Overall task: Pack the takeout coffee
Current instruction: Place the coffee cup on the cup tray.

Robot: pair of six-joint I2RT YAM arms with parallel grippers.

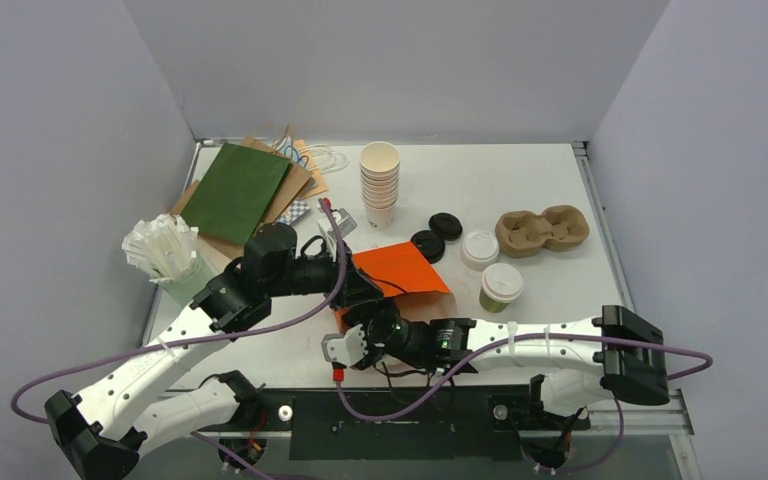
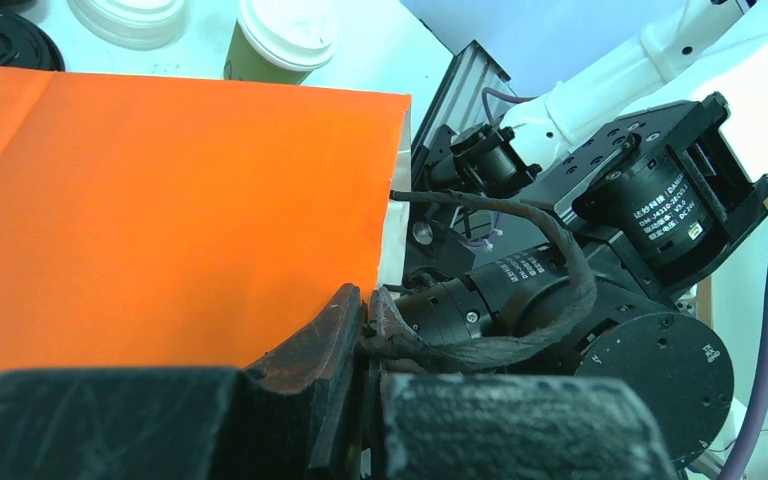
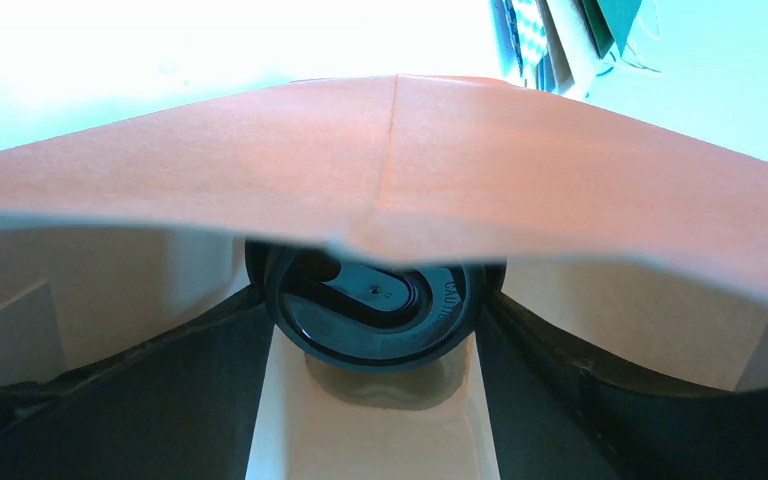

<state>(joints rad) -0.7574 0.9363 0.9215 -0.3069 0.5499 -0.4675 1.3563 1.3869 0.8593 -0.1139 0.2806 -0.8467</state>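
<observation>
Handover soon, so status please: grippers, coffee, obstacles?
Left gripper shut on orange paper bag, at its handle. Right gripper holds black-lidded paper cup in bag mouth. Bag top sags over cup.

Plain pale walls (image 1: 390,60) on three sides — white table (image 1: 520,180), soft even light

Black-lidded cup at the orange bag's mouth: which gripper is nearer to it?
The right gripper: its jaws hold the cup on both sides. The left gripper is off it, pinching the bag handle.

left tool (image 2: 365,318) pinched, right tool (image 3: 372,305) grasping
</observation>
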